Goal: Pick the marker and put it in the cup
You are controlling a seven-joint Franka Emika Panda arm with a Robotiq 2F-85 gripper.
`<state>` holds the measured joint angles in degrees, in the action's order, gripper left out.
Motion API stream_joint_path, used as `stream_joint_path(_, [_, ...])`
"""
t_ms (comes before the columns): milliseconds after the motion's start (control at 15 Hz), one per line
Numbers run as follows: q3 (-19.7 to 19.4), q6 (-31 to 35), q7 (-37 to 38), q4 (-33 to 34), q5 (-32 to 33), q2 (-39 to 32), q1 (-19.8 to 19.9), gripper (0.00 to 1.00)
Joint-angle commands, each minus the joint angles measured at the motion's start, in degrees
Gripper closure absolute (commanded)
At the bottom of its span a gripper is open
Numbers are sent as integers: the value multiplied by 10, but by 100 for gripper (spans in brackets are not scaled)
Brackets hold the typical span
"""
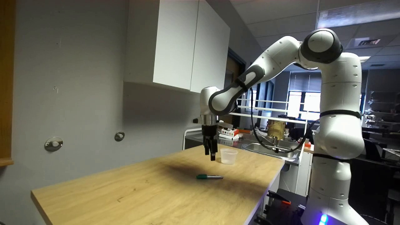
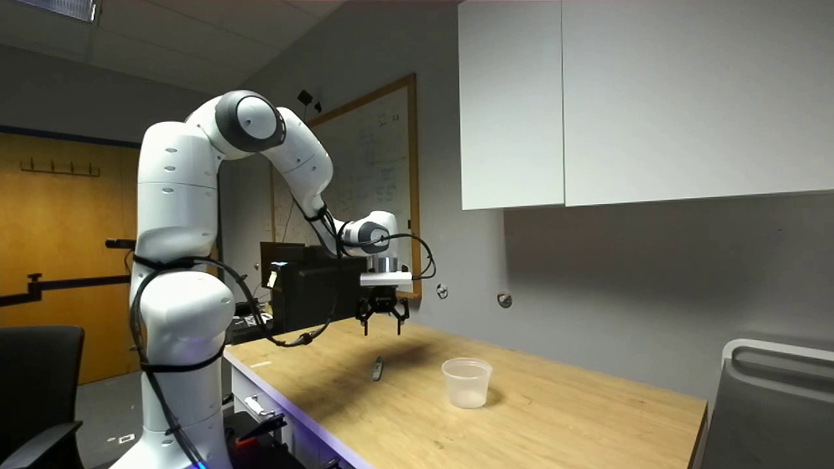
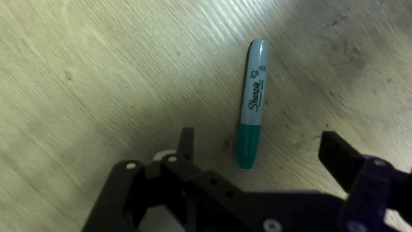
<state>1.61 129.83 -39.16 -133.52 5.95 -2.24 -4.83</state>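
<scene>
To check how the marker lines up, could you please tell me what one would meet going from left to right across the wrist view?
One end effector fingertip, the marker, the opposite end effector fingertip.

The marker (image 3: 252, 103) bears the name "Sharpie" in black (smaller print beside it unreadable).
</scene>
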Motion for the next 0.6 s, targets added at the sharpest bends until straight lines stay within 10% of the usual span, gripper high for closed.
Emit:
stream_joint_path(0, [14, -26, -22, 34, 3, -47, 6, 0])
stream_joint_path(533, [26, -34, -74, 60, -14, -123, 24, 0])
